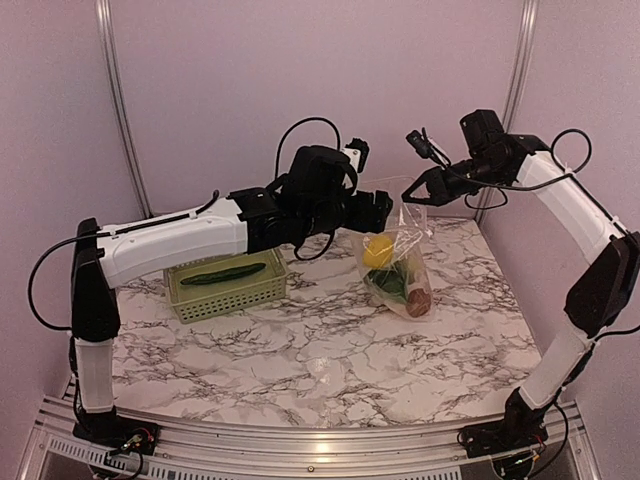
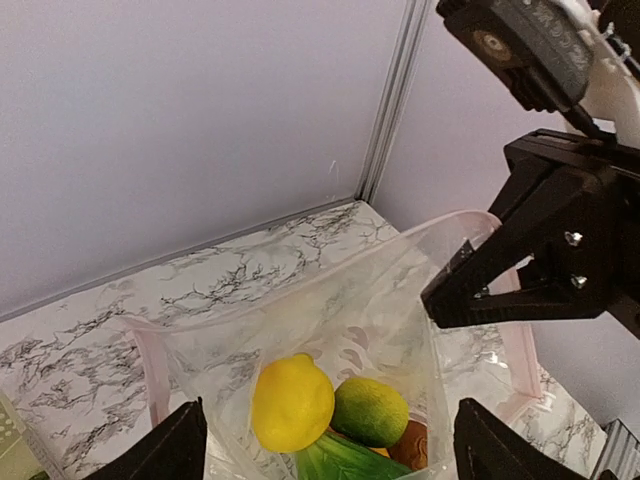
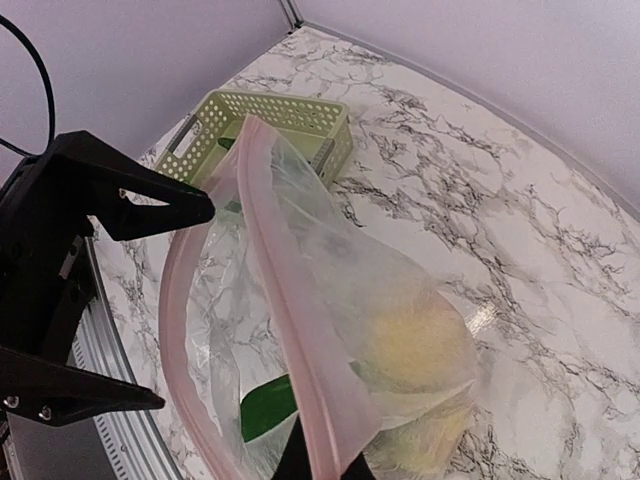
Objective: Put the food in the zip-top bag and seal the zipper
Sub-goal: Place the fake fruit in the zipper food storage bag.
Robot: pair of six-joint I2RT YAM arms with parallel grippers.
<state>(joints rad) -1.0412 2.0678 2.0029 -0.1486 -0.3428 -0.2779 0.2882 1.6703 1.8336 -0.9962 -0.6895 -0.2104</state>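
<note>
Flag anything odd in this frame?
The cucumber lies in the green basket, not in the bag with the other food. The bag hangs from the right hand, pinched at its rim, bottom on the table, with the zipper strips apart, so the mouth is open.

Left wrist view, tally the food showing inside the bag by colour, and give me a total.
Yellow: 1, the lemon
Green: 2, a round fruit and a leafy piece
Brown: 1, the brown piece
Total: 4 showing in the zip-top bag; more may lie hidden underneath.
</note>
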